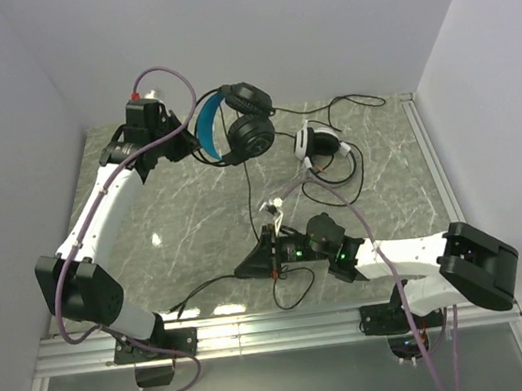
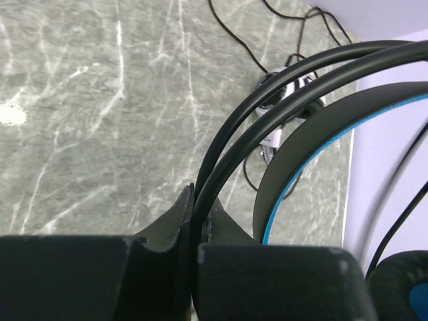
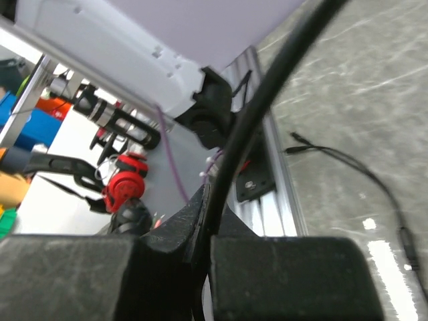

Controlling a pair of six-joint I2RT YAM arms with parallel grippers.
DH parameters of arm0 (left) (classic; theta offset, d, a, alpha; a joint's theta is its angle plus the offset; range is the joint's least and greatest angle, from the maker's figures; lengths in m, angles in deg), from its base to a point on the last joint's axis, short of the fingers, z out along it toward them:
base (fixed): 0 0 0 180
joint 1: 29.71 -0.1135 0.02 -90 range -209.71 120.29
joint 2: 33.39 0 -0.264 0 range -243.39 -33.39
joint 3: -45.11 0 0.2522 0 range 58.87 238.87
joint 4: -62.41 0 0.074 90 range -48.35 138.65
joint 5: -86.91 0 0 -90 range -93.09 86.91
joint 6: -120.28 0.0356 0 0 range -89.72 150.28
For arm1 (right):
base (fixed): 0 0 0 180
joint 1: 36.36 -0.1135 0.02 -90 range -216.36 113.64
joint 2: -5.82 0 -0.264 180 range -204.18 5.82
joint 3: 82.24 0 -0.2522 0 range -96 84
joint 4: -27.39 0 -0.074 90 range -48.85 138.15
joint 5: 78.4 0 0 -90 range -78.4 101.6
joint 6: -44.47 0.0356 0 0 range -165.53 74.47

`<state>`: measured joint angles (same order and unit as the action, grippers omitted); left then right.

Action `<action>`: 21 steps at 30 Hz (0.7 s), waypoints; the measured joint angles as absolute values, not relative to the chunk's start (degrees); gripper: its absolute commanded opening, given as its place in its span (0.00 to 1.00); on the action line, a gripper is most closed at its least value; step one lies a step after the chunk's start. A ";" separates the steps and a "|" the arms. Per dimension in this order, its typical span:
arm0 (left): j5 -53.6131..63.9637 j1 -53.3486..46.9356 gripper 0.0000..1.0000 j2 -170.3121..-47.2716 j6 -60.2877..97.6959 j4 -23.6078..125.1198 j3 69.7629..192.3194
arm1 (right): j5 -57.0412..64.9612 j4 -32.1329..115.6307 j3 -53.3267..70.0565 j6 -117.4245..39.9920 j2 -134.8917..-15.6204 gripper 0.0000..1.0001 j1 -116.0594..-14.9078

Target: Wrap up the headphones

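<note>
Left pincer (image 2: 196, 217) is pressed together on the twin thin black hoops of the black headset (image 1: 234, 128), which pass straight between its fingertips at the lower middle of the left wrist view; the wider band with its blue lining (image 2: 301, 167) curves just to the right of the hoops, and a black ear pad (image 2: 401, 287) with a blue centre fills the lower right corner. In the top view that pincer sits at the upper left centre, with the headset at its tip, headband towards the pincer and both ear cups to the right. Right pincer (image 3: 202, 214) is also closed, pinching a black cable (image 3: 267, 100) that runs up out of its fingertips towards the upper right of the right wrist view, blurred by nearness. From above, this pincer points left at the lower centre of the frame, and the cable climbs from it towards the black headset above. More of the thin cable (image 1: 291, 296) loops on the table just below the right pincer, and a plug end (image 1: 175, 311) lies at the lower left near the front rail (image 1: 257, 328). White headset (image 1: 316, 142) with black pads lies on the grey marbled table (image 1: 180, 233), right of the black one and apart from both pincers, its own thin cable in loose loops around it, reaching towards the back wall; the left wrist view catches it small behind the hoops, near the top
</note>
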<state>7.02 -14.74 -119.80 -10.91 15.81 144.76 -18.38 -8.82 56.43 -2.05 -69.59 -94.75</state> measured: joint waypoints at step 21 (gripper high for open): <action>-4.67 -13.50 0.00 -122.77 -10.86 19.22 139.86 | -10.99 15.85 42.57 -10.96 -58.23 0.00 -104.63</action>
<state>-4.67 -13.50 -122.77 -10.86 19.22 139.86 -10.99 15.85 42.57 -10.96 -58.23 -104.63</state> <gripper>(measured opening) 0.063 0.007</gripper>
